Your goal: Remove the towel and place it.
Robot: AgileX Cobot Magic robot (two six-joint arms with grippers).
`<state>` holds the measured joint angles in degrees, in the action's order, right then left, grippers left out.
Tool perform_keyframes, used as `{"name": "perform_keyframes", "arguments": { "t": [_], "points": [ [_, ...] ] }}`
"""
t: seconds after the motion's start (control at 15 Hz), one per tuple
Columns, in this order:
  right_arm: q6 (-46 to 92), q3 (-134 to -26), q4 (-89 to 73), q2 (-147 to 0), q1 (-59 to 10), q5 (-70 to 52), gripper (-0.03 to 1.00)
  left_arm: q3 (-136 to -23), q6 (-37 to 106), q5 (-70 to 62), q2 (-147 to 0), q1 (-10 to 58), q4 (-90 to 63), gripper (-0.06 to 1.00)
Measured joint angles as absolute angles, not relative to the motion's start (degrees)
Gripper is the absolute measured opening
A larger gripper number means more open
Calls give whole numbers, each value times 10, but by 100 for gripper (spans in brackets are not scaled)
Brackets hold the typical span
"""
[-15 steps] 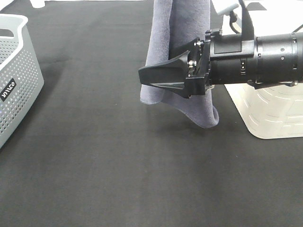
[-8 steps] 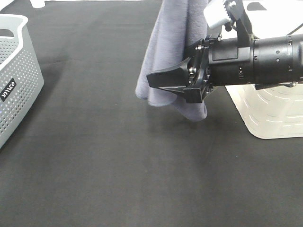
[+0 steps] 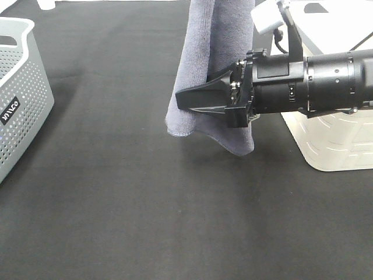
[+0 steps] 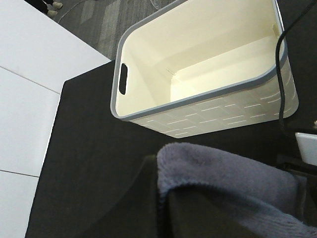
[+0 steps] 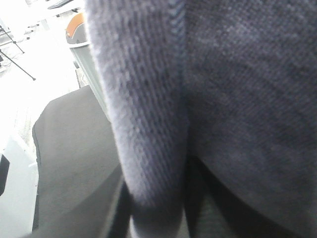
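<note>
Your right end effector lies level with its fingers across the lower part of the towel. Its wrist view is filled with a fold of cloth right at the jaws, but you cannot tell from that whether they have clamped or only frame the fold. Your left end effector is clenched. Cloth is bunched right at it in its wrist view, so I judge it is what carries the towel from above, out of the high view. The towel hangs as a long folded drape. Its bottom edge is just below the right fingers and clear of the counter. Behind the right end effector, under its arm, stands the white basket. The left wrist view shows that basket is empty. Well apart, out past the right fingertips, is the grey basket. As for progress, the removal looks done, since the towel is up in the air and touches nothing but your end effectors. The placing is not yet done. Nothing in view says where you should place it, though the empty white basket is the nearest candidate.
</note>
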<state>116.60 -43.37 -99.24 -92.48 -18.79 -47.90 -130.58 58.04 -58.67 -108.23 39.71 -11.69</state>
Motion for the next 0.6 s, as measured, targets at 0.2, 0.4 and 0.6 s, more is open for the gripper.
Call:
{"name": "perform_keyframes", "arguments": {
  "t": [0.2, 0.4, 0.6],
  "points": [
    [1110, -434, -949, -925, -188, -480, 28, -1306, 581, -587, -1082, 397, -99, 0],
    [1046, -434, -901, -925, -188, -480, 28, -1306, 581, -587, -1082, 397, -89, 0],
    [1014, -434, -870, -924, -188, -480, 22, -1306, 581, -587, -1082, 397, -85, 0]
  ]
}}
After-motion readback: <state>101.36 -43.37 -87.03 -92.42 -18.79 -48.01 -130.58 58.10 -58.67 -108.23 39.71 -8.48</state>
